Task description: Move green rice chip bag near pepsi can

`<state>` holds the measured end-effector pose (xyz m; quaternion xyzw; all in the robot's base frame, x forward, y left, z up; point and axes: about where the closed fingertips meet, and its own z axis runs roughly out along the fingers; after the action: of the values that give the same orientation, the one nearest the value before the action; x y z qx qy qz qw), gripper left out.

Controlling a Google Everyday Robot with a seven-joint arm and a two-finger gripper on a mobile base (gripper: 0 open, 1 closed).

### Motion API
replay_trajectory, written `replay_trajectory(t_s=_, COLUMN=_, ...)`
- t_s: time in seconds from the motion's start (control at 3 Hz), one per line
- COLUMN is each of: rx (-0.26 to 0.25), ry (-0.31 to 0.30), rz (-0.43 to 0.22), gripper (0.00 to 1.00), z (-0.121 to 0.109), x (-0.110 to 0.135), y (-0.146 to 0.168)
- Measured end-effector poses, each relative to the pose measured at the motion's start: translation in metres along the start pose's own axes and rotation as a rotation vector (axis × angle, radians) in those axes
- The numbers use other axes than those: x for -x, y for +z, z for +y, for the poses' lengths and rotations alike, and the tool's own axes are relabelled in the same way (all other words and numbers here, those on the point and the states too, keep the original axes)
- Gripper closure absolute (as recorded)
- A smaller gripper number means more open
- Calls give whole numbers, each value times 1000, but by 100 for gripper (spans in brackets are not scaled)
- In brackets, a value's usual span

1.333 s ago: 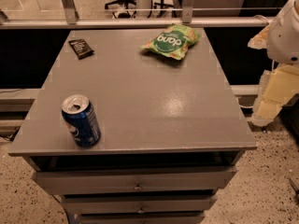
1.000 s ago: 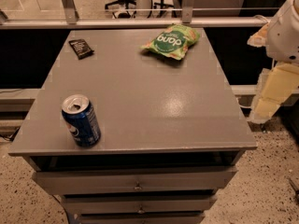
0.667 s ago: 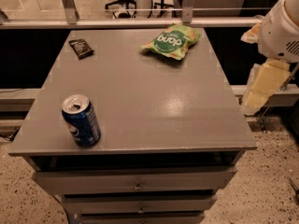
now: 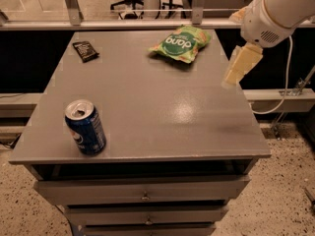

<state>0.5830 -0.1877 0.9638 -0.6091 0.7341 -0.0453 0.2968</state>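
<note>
The green rice chip bag (image 4: pixel 180 43) lies flat at the far right of the grey table top (image 4: pixel 162 107). The blue pepsi can (image 4: pixel 85 128) stands upright near the front left corner, far from the bag. My gripper (image 4: pixel 239 65) hangs from the white arm at the right, above the table's right edge. It is to the right of the bag and a little nearer the front, apart from it and holding nothing.
A small flat black packet (image 4: pixel 85 50) lies at the far left of the table. Drawers (image 4: pixel 145 195) sit under the table top. A metal railing (image 4: pixel 147 23) runs behind the table. A cable (image 4: pixel 283 90) hangs at the right.
My arm and gripper have moved left, from beside the table's right edge to over that edge, closer to the bag. The bag and the can have not moved.
</note>
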Motion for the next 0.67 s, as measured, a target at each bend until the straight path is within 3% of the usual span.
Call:
replay_trajectory(t_s=0.33, rx=0, ry=0, rz=0, gripper=0, z=0, x=0, y=0)
replay_trajectory(t_s=0.67, rx=-55, ry=80, rz=-37, gripper=0, z=-14, x=4, y=21)
